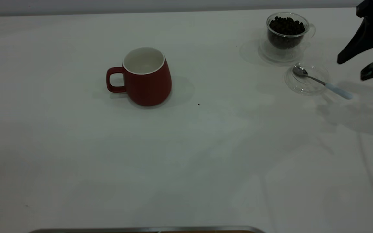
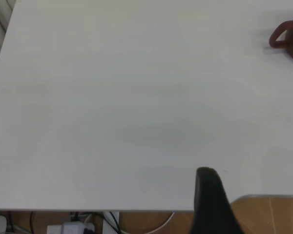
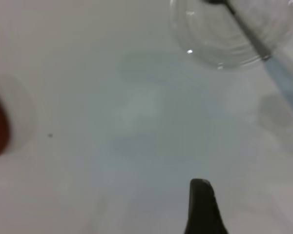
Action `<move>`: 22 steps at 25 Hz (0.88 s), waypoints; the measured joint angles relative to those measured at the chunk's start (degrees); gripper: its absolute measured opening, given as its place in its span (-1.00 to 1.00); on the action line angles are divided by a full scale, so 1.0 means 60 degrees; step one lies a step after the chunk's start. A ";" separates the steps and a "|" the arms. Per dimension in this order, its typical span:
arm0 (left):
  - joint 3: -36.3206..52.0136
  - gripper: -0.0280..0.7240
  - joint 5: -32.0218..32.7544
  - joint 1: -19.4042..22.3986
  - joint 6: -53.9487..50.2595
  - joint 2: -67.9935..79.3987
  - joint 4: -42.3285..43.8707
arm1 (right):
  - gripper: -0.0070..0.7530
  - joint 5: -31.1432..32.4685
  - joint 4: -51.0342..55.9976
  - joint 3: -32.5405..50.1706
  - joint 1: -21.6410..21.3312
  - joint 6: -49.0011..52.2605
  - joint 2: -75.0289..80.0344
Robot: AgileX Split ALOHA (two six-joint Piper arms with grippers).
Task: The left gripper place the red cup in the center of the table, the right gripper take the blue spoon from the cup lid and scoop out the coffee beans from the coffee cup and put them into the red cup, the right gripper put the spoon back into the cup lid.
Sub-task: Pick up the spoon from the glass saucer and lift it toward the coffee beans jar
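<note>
The red cup (image 1: 147, 84) stands upright and empty left of the middle of the table (image 1: 186, 155), handle to the left; its handle also shows in the left wrist view (image 2: 288, 39). At the far right stands the coffee cup (image 1: 286, 40), full of coffee beans (image 1: 286, 26). In front of it lies the cup lid (image 1: 303, 84) with the blue spoon (image 1: 322, 82) across it, handle pointing right. My right gripper (image 1: 351, 69) hovers open just right of the lid, holding nothing. The right wrist view shows the lid (image 3: 219, 34) and spoon (image 3: 278, 73). Only one finger (image 2: 210, 195) of the left gripper shows, over the table's edge.
A tiny dark speck (image 1: 198, 104) lies right of the red cup. A metal strip (image 1: 147, 229) runs along the near table edge. In the left wrist view, a power strip and cables (image 2: 73, 226) lie on the floor beyond the edge.
</note>
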 joint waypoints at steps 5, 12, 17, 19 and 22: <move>0.0000 0.44 0.0000 0.0000 0.0000 0.0000 0.0000 | 0.43 0.0225 0.1724 0.0010 -0.0301 -0.1416 0.0762; 0.0000 0.44 0.0000 0.0000 0.0000 0.0000 0.0000 | 0.43 0.0050 0.3781 0.0475 -0.0545 -0.2842 0.1392; 0.0000 0.44 0.0000 0.0000 0.0022 0.0000 0.0000 | 0.43 0.0010 0.5456 0.1111 -0.0888 -0.4298 0.1510; 0.0000 0.44 0.0000 0.0000 0.0022 0.0000 0.0000 | 0.43 0.0010 0.6194 0.1348 -0.0972 -0.4853 0.1535; 0.0000 0.44 0.0000 0.0000 0.0022 0.0000 0.0000 | 0.43 0.0058 0.6796 0.1494 -0.0984 -0.5421 0.1767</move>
